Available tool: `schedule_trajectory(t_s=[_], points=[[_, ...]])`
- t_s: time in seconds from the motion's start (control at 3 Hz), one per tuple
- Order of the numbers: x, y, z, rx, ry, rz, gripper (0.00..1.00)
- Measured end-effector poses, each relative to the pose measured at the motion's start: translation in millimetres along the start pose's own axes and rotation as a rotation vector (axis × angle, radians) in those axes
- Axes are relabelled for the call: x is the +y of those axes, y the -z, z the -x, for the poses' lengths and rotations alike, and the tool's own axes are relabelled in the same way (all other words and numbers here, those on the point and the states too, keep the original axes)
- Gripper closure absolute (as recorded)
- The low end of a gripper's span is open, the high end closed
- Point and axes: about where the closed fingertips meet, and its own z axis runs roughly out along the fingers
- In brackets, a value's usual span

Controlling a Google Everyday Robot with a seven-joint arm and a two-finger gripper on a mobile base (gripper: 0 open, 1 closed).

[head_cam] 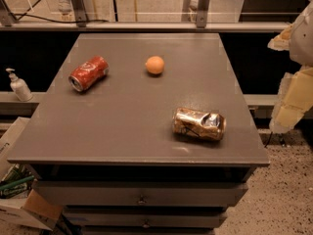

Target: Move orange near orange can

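The orange (pixel 155 65) is a small round fruit sitting on the grey table top (pixel 127 121), toward the back middle. The orange can (pixel 199 124) is a dented gold-orange and silver drink can lying on its side near the front right of the table. It lies well in front of and to the right of the orange. My gripper (pixel 289 99) shows as pale white and yellowish parts at the right edge of the view, beyond the table's right side, apart from both things.
A red can (pixel 88 73) with white lettering lies on its side at the back left of the table. Drawers (pixel 142 199) sit under the table front. A pump bottle (pixel 18 85) stands on a ledge at left, and a cardboard box (pixel 19 199) is on the floor.
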Motion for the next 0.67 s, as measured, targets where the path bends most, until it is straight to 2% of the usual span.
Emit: schedule_trajectory(t_s=[0.67], points=[[-3.8, 2.0, 4.8, -0.026, 0.017, -0.019, 0.0]])
